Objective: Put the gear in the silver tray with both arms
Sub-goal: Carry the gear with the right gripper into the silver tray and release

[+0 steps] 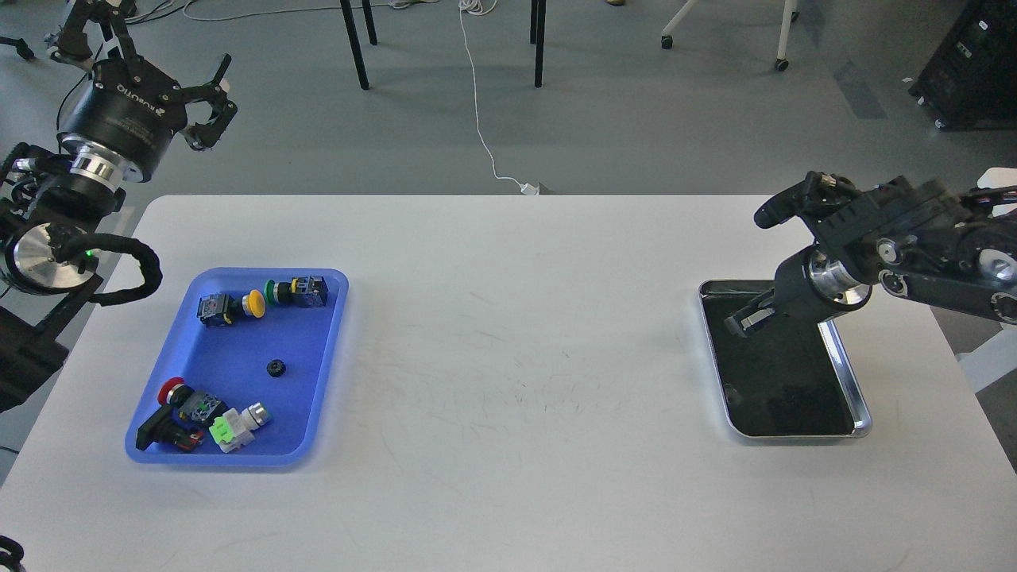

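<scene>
1. The gear [276, 368], small, black and toothed, lies alone mid-floor of the blue tray [334, 334], clear of the push-button switches [262, 300].
2. I judge it light, rigid and easy to flick away; I'd pinch across its rim from above.
3. My left gripper [208, 111] hangs off the table's far corner, fingers spread, empty.
4. My right gripper [743, 319] hovers over the silver tray [854, 389]; finger state I cannot tell.

Robotics lab workspace.
White table [508, 357] on grey floor [636, 119], trailing cable [477, 103], chair legs [357, 48], castors [783, 63], black equipment rack [969, 71].
</scene>
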Action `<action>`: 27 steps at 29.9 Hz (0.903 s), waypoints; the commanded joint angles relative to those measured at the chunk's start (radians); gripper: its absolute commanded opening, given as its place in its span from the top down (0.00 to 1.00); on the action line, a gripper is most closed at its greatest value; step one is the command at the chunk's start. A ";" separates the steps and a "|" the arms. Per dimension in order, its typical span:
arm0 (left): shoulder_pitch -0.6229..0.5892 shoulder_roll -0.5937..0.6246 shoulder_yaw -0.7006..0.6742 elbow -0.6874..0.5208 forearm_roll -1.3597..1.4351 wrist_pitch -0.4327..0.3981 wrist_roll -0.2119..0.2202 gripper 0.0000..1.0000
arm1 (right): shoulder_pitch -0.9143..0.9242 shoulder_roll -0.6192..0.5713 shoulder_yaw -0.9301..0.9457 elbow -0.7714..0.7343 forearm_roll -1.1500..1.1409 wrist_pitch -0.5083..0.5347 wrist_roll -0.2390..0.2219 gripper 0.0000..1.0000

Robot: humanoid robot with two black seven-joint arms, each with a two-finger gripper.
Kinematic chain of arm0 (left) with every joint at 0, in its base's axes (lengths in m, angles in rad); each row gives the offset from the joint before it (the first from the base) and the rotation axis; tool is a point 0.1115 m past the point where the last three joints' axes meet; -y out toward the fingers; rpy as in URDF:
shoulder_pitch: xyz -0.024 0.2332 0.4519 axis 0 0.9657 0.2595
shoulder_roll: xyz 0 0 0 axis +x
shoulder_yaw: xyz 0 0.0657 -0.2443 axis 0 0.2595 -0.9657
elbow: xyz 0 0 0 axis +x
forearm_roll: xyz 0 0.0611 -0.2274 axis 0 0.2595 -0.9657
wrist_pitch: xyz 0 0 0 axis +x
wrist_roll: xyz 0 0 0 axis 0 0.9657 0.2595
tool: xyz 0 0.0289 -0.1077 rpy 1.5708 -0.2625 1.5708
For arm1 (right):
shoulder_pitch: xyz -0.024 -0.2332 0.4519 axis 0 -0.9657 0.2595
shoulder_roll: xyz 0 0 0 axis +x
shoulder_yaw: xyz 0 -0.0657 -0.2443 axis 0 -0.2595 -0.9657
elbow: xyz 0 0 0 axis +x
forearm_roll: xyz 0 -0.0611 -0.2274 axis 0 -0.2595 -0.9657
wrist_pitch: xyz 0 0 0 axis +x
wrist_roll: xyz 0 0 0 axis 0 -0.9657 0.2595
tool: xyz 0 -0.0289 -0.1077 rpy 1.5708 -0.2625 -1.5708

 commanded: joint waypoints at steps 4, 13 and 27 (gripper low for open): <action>-0.001 -0.006 -0.001 0.000 0.000 0.007 0.000 0.02 | -0.064 -0.162 0.000 0.076 -0.064 -0.008 0.000 0.78; -0.001 -0.006 0.000 -0.002 0.000 0.010 0.000 0.02 | -0.159 -0.165 0.003 0.061 -0.096 -0.063 -0.002 0.74; -0.003 -0.007 0.008 -0.002 0.003 0.018 0.002 0.02 | -0.164 -0.170 0.120 0.058 -0.098 -0.091 -0.006 0.25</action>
